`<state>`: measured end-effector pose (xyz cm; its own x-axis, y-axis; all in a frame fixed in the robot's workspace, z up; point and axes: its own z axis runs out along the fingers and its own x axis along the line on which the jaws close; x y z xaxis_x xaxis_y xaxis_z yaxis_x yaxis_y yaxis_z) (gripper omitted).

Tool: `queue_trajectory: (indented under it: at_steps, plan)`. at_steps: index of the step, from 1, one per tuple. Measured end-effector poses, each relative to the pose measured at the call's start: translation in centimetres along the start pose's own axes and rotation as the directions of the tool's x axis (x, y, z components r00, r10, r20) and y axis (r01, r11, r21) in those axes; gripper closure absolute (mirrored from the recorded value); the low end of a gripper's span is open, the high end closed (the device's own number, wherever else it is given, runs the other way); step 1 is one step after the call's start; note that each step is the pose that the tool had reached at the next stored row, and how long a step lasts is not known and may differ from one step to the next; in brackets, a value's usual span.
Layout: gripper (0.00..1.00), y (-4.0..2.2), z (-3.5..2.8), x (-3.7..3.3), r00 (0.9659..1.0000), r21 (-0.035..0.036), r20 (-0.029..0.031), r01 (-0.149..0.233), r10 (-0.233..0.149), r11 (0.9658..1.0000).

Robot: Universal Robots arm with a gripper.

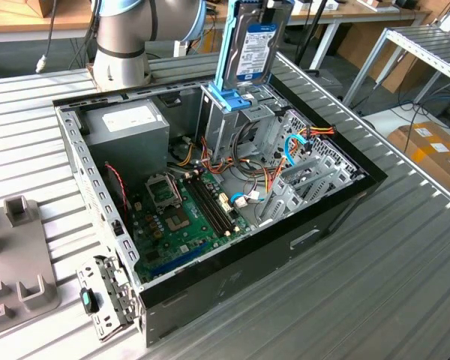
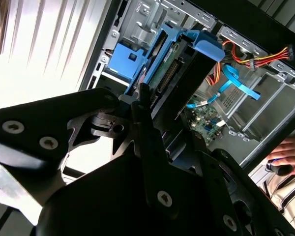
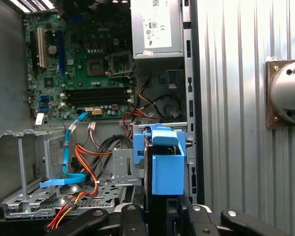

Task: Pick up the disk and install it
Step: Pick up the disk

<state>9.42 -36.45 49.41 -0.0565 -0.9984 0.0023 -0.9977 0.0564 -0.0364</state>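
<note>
**Disk picked up, not yet seated**

In the exterior view, the disk (image 1: pixel 253 41) is held upright in the air over the open case (image 1: pixel 285 247), with its label turned to the camera. Its lower end is just above the blue latch (image 1: pixel 236 100) on top of the cage (image 1: pixel 217 129). The pick-up is judged done. The install is judged not done, since nearly the whole disk body stands clear above the cage.

In the second wrist view, the gripper (image 2: pixel 148 105) is clamped on the near end of the disk, and a black finger (image 2: pixel 146 123) is pressed along its edge. The disk points away toward the cage, with the latch just beside it. A person's hand (image 2: pixel 285 156) rests outside the case, well apart from the disk.

In the first wrist view, the disk is seen end-on, with a blue rail (image 3: pixel 167 172) uppermost. It hangs over the cage by the case wall, and the power supply (image 3: pixel 155 24) and motherboard (image 3: pixel 88 64) lie beyond it. Whether the rails are lined up with the cage slot cannot be told.
</note>
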Motion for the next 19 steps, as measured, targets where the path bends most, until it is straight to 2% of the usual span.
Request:
queue_trajectory:
  at_steps: [7,19]
  plan:
    - [0.65,-0.08,0.01,0.43,1.0,0.0,-0.0005,-0.001,0.001,1.0]
    - [0.65,-0.28,0.02,1.8,1.0,0.0001,-0.001,-0.002,0.002,1.0]
